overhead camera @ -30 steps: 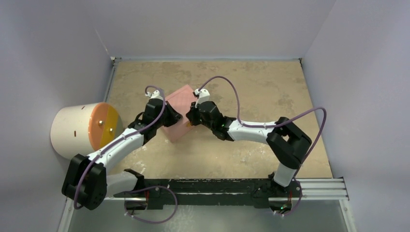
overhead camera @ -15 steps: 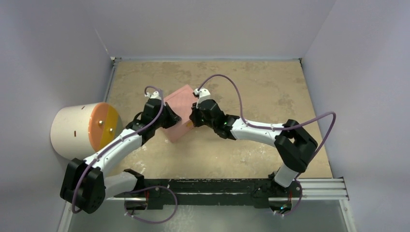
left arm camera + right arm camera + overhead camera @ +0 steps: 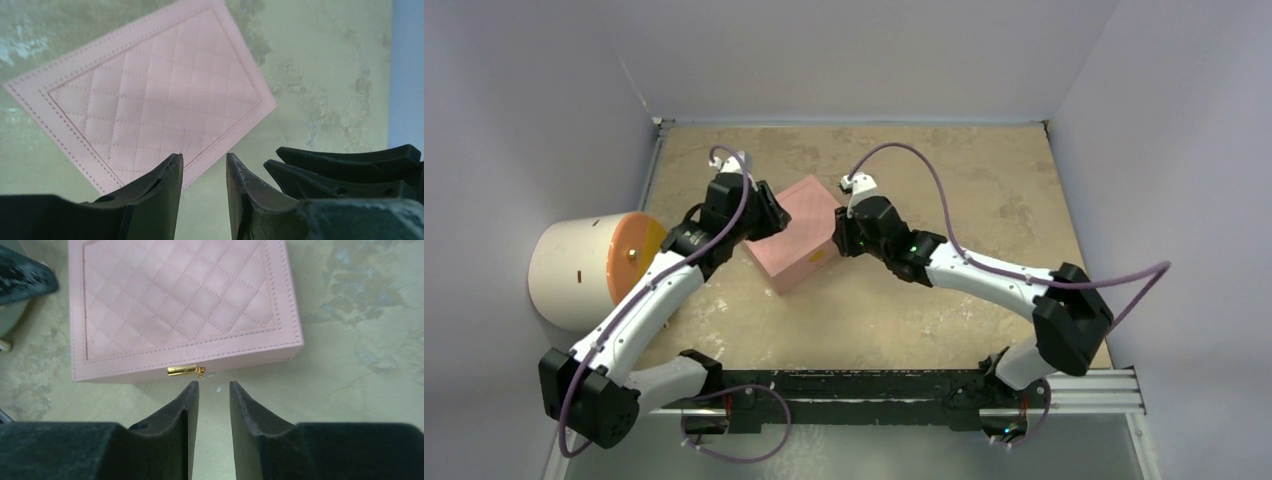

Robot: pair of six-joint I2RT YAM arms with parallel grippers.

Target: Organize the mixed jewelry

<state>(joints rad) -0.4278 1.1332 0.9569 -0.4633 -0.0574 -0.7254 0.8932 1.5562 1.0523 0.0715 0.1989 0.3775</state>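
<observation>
On the table (image 3: 984, 180), the box (image 3: 794, 232) sits shut, no jewelry showing, so sorting looks finished; left gripper (image 3: 202, 172) and right gripper (image 3: 214, 400) are parted, empty.

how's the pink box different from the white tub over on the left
Shape: the pink box is flat with square corners, while the white tub is round.
Surface: the box is quilted and stitched, with a gold clasp. The tub is plain white with an orange end.
Place: the box lies in the middle of the table, and the tub sits at its left edge.
Shared: neither is gripped.
</observation>
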